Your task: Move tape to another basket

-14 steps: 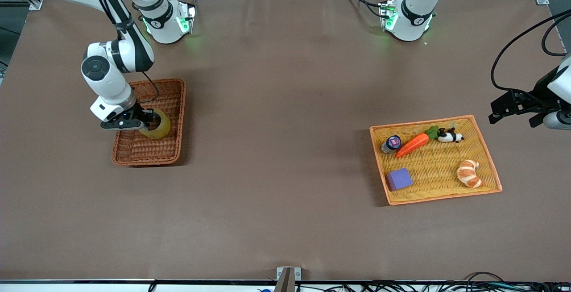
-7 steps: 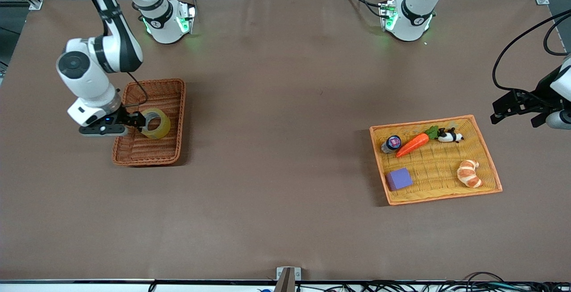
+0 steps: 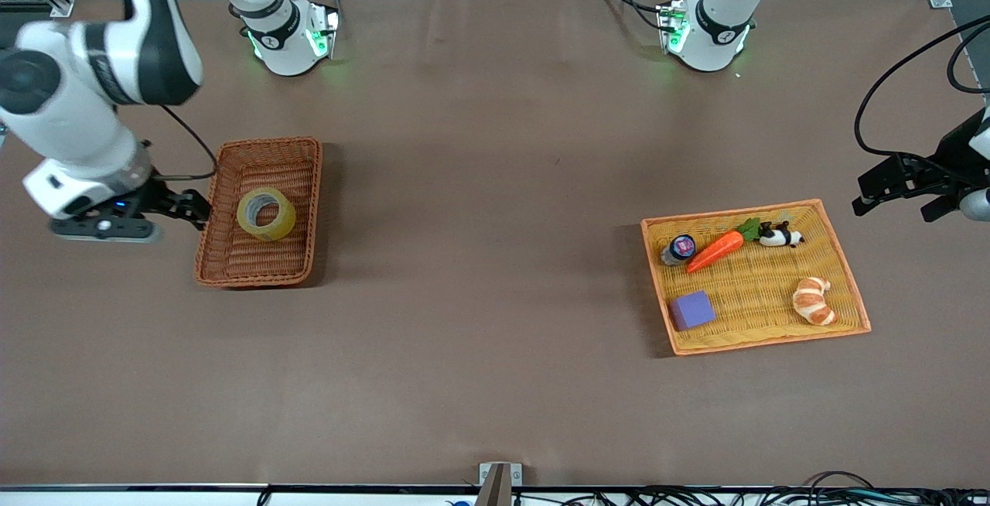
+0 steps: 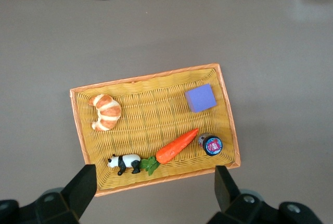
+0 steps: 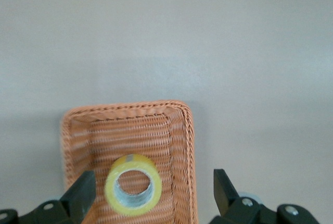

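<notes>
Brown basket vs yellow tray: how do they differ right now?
The brown basket is deep with raised sides; the yellow tray is flat and shallow. The basket holds only the tape; the tray holds a carrot, panda, croissant, purple block and small jar. The basket sits toward the right arm's end of the table, the tray toward the left arm's. Both are rectangular and woven.

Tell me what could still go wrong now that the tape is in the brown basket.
The tape lies flat in the basket, so it is unlikely to shift or roll. The open right gripper is well above the basket's rim and is unlikely to clip it while pulling away. The left gripper, open, waits near the yellow tray.
</notes>
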You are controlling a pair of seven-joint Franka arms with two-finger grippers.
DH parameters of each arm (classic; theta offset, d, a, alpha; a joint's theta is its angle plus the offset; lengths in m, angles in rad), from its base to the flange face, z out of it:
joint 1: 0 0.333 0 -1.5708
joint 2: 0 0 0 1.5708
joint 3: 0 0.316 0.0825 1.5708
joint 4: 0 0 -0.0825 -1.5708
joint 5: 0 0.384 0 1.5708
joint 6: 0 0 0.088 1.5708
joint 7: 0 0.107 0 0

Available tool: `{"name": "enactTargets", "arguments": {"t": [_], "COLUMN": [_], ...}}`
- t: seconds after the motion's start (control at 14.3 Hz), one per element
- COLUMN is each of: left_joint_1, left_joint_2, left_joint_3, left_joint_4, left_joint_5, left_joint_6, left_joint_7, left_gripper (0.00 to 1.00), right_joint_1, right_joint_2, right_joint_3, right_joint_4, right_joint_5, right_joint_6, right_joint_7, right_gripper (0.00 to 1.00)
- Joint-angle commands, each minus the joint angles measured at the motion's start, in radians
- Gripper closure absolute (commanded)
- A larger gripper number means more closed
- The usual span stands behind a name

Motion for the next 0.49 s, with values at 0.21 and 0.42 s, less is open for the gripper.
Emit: {"name": "enactTargets", "arguments": {"t": [0.21, 0.42], "left_joint_1": [0.000, -0.002], "left_joint_2": [-0.016, -0.025], "left_joint_3": [-0.008, -0.053], "left_joint_4": [0.004, 0.002], "left_joint_5": [0.012, 0.014], "left_joint_6": [-0.006, -0.061], "left_joint_7": [-0.003, -0.018], "left_gripper": [0.00, 0.00], "right_joint_1": [-0.031, -0.036], "right_joint_2": [0.016, 0.020], "right_joint_3": [0.039, 0.036], "right_joint_4": [0.294, 0.448], "right_joint_5": [0.101, 0.102], "right_joint_6": [-0.289, -0.419], "right_joint_7": [-0.001, -0.012], "right_gripper": [0.00, 0.00]}}
